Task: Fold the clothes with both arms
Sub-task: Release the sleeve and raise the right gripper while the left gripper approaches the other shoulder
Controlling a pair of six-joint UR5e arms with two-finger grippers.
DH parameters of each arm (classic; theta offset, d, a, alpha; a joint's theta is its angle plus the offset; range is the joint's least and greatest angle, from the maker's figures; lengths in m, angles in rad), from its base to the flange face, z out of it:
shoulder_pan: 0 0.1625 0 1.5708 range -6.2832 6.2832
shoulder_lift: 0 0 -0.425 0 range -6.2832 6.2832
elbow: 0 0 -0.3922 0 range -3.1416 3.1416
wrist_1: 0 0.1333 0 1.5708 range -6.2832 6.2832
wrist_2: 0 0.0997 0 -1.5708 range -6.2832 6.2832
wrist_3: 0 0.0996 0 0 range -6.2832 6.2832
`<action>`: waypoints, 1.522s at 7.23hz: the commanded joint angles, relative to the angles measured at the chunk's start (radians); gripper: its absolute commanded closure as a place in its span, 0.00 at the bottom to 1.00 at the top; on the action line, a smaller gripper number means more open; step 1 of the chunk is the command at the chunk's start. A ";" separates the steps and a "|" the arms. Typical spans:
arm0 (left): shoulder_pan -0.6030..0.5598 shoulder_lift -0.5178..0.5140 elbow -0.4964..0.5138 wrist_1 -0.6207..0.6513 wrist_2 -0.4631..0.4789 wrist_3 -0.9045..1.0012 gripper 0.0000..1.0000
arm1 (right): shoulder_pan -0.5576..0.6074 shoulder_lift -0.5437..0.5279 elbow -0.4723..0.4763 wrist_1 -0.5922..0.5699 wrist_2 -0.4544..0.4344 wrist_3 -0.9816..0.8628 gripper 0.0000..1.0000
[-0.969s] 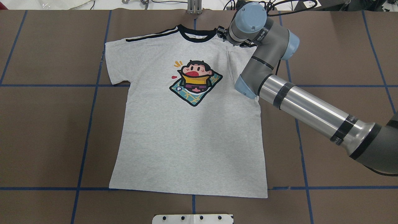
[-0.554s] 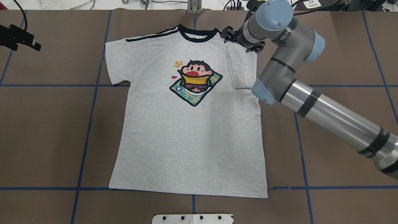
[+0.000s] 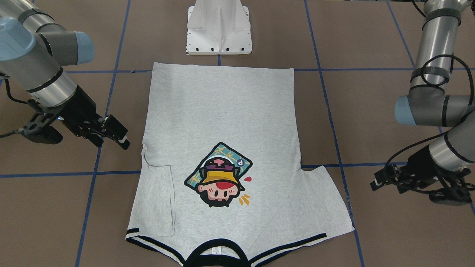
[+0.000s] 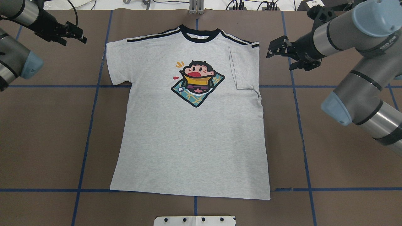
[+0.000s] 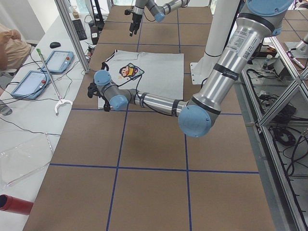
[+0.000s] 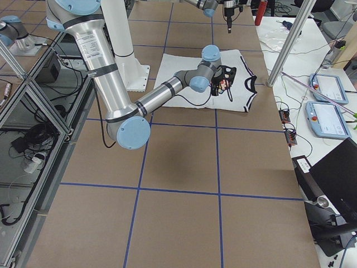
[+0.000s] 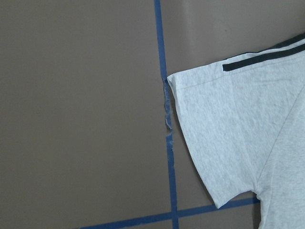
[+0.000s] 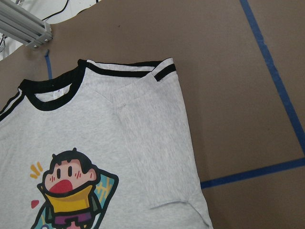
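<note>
Overhead exterior: shirt [image 4: 191, 141] lies flat mid-frame; left gripper [image 4: 81, 34] upper left, right gripper [image 4: 274, 48] upper right, both spread.

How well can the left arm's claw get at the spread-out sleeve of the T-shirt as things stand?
Likely yes, and easily. The left claw hangs open over bare table just beside the spread-out sleeve of the T-shirt, and nothing lies between them. The right claw is away on the shirt's other side.

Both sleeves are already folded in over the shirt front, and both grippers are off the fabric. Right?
Only the right-side sleeve is folded in; the left-side sleeve lies spread flat, per the overhead view. The left gripper and right gripper are indeed off the T-shirt.
</note>
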 commanded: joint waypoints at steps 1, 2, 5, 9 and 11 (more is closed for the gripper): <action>0.016 -0.119 0.218 -0.139 0.063 -0.018 0.01 | 0.031 -0.097 0.079 0.003 0.025 -0.001 0.00; 0.021 -0.143 0.283 -0.201 0.098 -0.021 0.03 | 0.051 -0.119 0.094 0.005 0.019 0.001 0.00; 0.107 -0.209 0.351 -0.261 0.182 -0.131 0.26 | 0.067 -0.157 0.108 0.015 0.027 -0.001 0.00; 0.135 -0.233 0.409 -0.285 0.227 -0.134 0.43 | 0.065 -0.159 0.097 0.017 0.018 -0.012 0.00; 0.145 -0.235 0.437 -0.313 0.235 -0.134 0.47 | 0.065 -0.160 0.097 0.017 0.015 -0.012 0.00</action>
